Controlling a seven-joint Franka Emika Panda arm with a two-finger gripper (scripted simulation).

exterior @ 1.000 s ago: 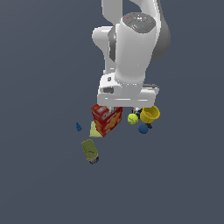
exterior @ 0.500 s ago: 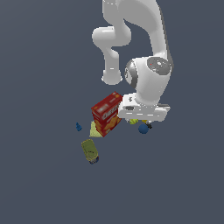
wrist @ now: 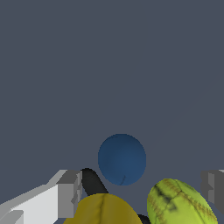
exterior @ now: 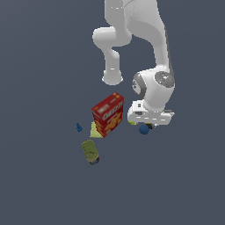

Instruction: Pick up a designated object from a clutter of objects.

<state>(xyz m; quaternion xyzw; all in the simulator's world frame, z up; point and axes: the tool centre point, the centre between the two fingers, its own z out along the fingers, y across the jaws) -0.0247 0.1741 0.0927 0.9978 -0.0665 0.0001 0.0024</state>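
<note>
Now the claw (wrist: pixel 140 192) has dropped lower than it was half a second ago, and the wrist sits close over the clutter beside the red cracker box (exterior: pixel 108 114). Its two grey fingers (wrist: pixel 69 192) are spread wide apart and grip nothing. Between them in the wrist view lies the dark blue ball (wrist: pixel 121 159) (smooth and plain), bare on the grey floor (wrist: pixel 109 65). In the exterior view the ball (exterior: pixel 143 129) peeks out just under the wrist, on the cracker box's side toward the exterior view's right. Touching or just beside the ball are the yellow-green ball (wrist: pixel 181 203) and the yellow cup (wrist: pixel 103 211); what the cup holds cannot be told. On the box's other side lie the olive can (exterior: pixel 90 151) and the tiny blue piece (exterior: pixel 79 128).
</note>
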